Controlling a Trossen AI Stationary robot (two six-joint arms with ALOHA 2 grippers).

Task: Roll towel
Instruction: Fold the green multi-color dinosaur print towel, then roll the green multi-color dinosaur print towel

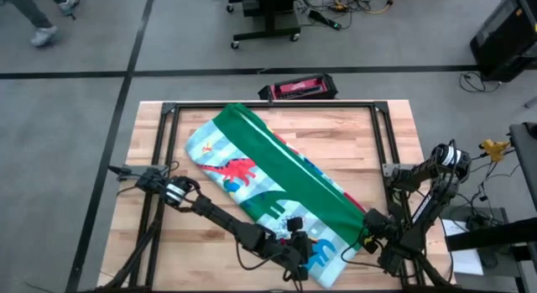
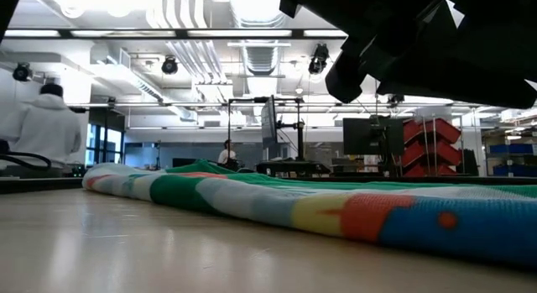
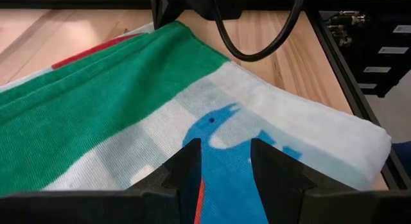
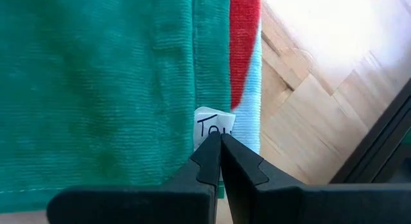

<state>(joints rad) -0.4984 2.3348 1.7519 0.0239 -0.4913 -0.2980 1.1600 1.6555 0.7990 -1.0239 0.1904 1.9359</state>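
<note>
The towel [image 1: 268, 188] lies slantwise across the wooden table. It is folded, with a broad green band on top and the light dinosaur print showing along its left and near sides. My left gripper [image 1: 309, 247] is at the towel's near end; in the left wrist view its fingers [image 3: 186, 166] stand either side of a blue dinosaur [image 3: 221, 131], with cloth seen through the gap. My right gripper [image 1: 369, 228] is shut and points steeply down at the towel's near right edge, its tips over a small white label [image 4: 212, 124] on the green cloth [image 4: 96, 76]. My left gripper is above the towel's near end, the light cloth with the blue dinosaur [image 3: 225, 179], with nothing between its two fingers. It comes slanting down from the near left. The towel lies flat on the table beyond the fingers. My right gripper's shut tips stand at the white label; I cannot tell whether they touch it.
A black metal frame [image 1: 382, 142] runs around the tabletop. A red and black case [image 1: 298, 88] lies beyond the far edge. Bare wood [image 1: 168, 251] shows to the towel's left. A person in white [image 2: 46, 125] stands in the room behind.
</note>
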